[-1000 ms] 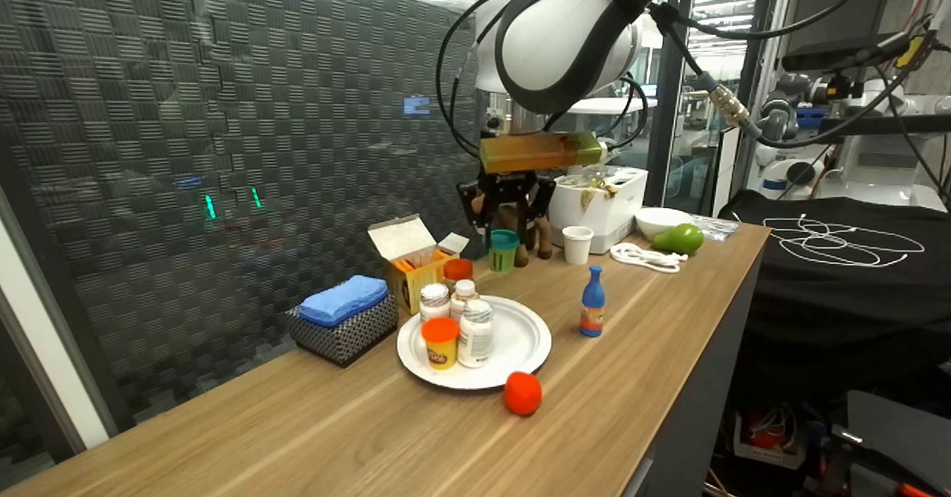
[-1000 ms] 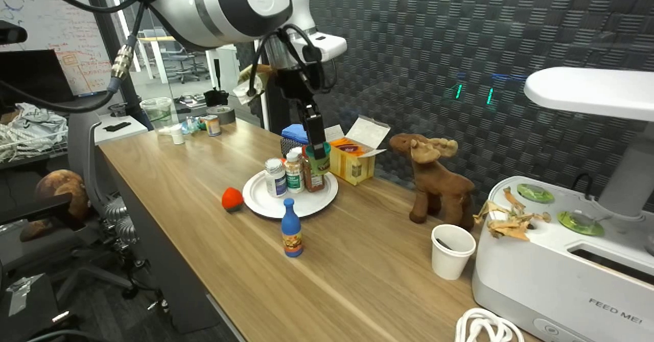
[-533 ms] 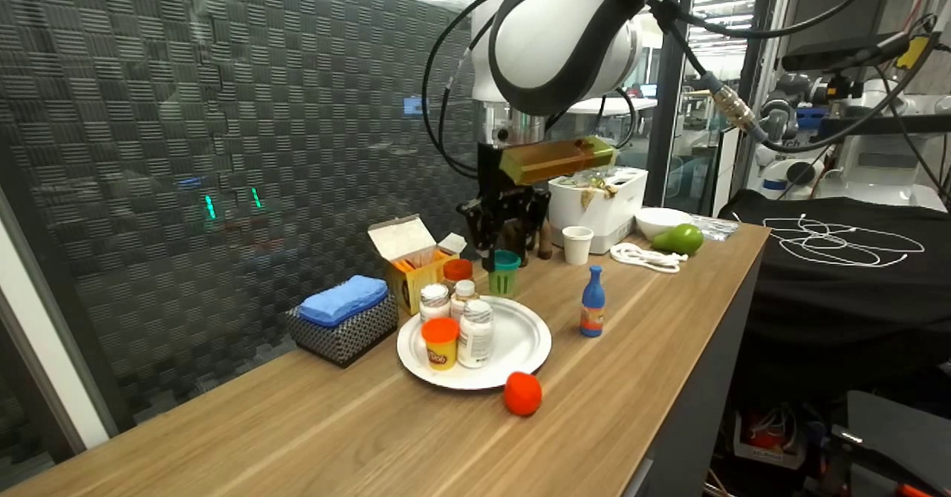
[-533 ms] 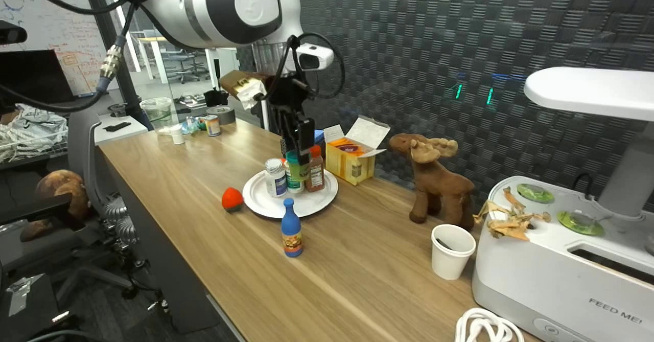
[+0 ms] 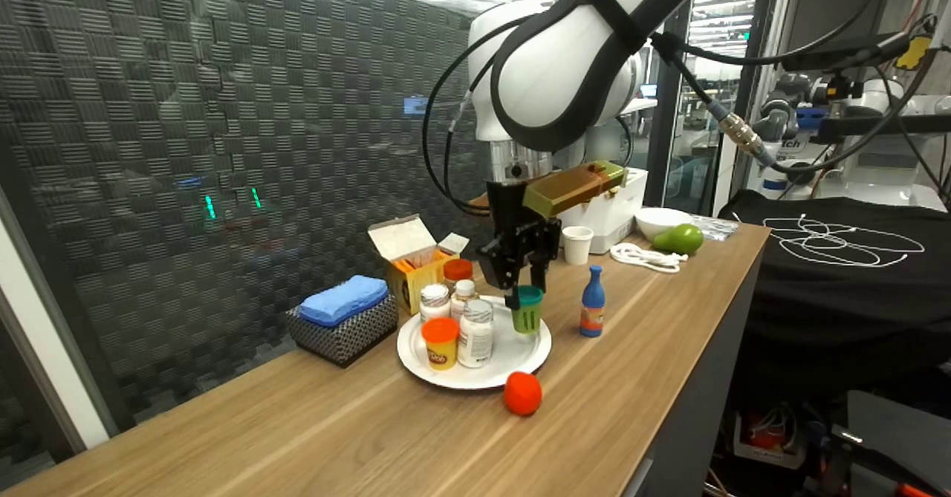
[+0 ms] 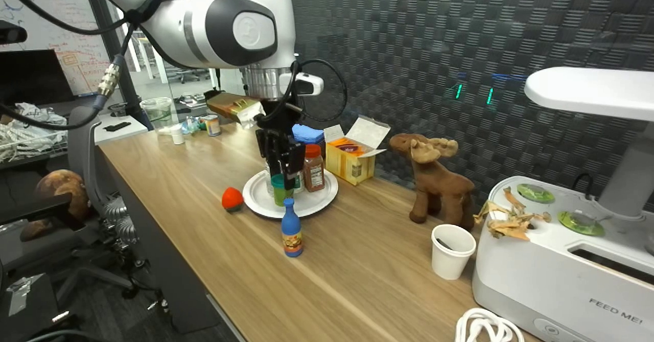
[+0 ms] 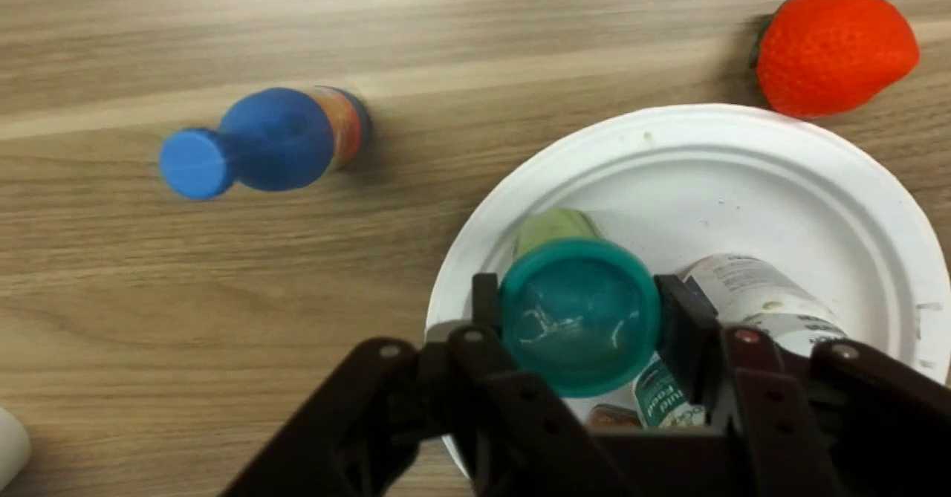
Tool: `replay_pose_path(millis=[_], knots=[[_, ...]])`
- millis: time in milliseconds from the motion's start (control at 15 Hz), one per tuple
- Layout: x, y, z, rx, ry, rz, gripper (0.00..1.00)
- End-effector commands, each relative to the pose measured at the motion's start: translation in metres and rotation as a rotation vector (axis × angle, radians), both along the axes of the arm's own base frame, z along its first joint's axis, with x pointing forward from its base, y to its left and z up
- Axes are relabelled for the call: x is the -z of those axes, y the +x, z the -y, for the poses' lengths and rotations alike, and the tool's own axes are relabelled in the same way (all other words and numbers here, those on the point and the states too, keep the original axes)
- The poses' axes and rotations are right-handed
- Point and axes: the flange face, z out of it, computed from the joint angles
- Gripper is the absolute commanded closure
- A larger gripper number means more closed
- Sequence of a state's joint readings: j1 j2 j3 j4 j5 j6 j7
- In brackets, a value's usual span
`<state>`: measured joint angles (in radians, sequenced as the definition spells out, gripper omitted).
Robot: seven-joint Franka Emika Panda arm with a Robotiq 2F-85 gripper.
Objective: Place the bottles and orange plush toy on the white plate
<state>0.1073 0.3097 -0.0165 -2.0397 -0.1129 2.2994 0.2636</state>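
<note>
Jaws stand partway apart, pinching the green tub [image 5: 527, 317] from opposite sides by its teal lid [image 7: 579, 319]; gripping at the top presumably keeps the base free for setting down. The tub is upright over a bare area of the white plate [image 7: 780, 200], apparently to clear the bottles [image 5: 475, 337] grouped there; base contact cannot be told. On the bench [image 5: 334, 430], the orange plush toy [image 7: 838, 51] lies just outside the plate; the blue bottle [image 5: 592, 304] stands apart, probably awaiting loading.
</note>
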Motion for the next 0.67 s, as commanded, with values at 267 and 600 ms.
replay_pose_path(millis=[267, 600], knots=[[0.005, 0.021, 0.019, 0.093, 0.009, 0.033, 0.71], [0.007, 0.037, 0.01, 0.131, 0.062, 0.053, 0.71]])
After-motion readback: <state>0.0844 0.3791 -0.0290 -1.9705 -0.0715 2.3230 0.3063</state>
